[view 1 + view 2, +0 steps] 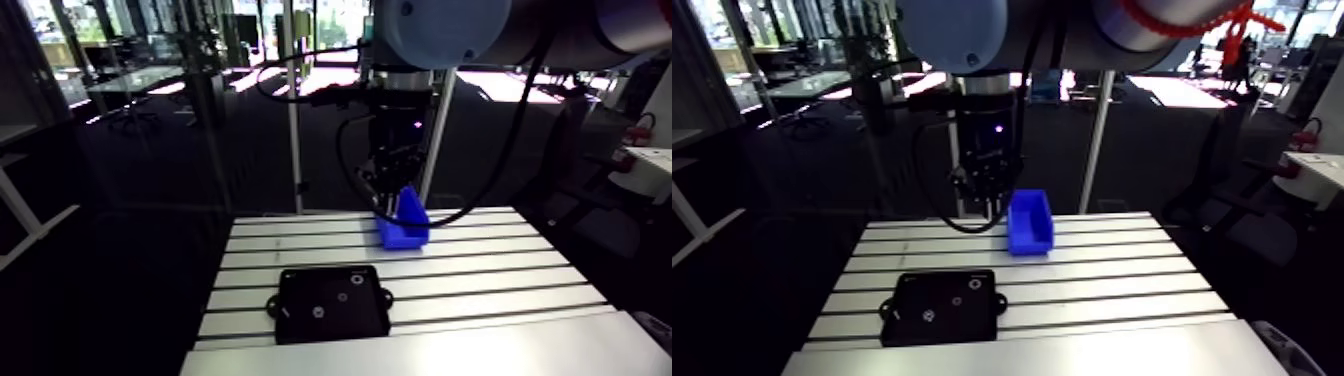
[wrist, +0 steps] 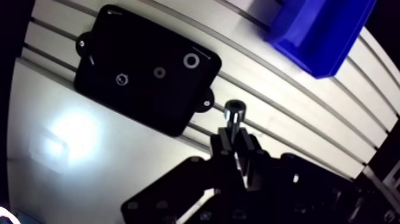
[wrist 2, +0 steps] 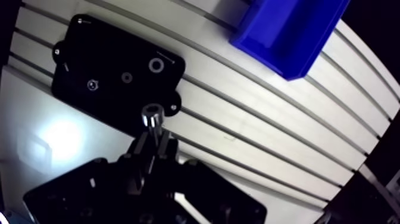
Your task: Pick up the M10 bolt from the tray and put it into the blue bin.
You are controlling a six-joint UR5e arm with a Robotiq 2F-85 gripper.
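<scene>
Above the table [image 2: 309, 140], fingers [image 2: 221, 155] clamping bolt [image 2: 233, 113], tray [image 2: 143, 65] beside, blue bin [image 2: 321, 30] ahead

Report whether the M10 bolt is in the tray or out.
Out: the bolt is clamped in the gripper, lifted off the tray.

Arm view: high, facing table [image 1: 500, 285]. Wrist view: close overhead. Shared: tray [image 1: 330, 328], bin [image 1: 400, 237].
</scene>
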